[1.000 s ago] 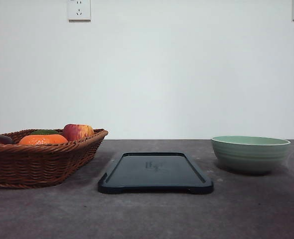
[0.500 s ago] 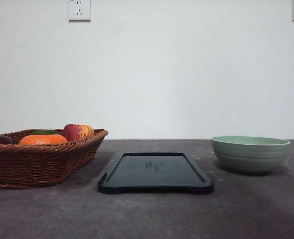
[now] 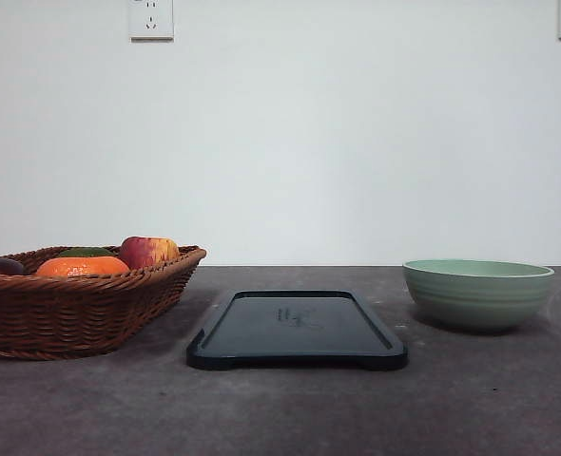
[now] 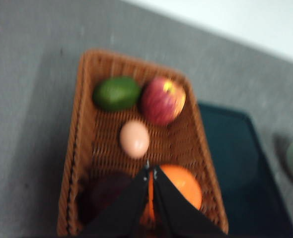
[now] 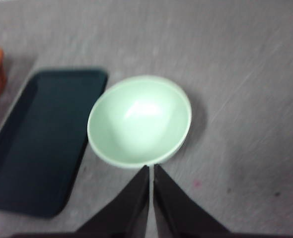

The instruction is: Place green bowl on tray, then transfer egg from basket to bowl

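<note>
The green bowl sits on the bench beside the tray, just ahead of my right gripper, whose jaws are pressed together and empty. My left gripper, jaws likewise closed, hangs over the basket near the egg.

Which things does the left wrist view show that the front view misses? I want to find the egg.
From the left wrist view alone: the egg on the basket floor, among the fruit, and the left gripper, jaws shut above the orange. From the front view alone: two wall sockets. Both show the basket, apple, tray and green bowl, which stands on the table beside the tray.
</note>
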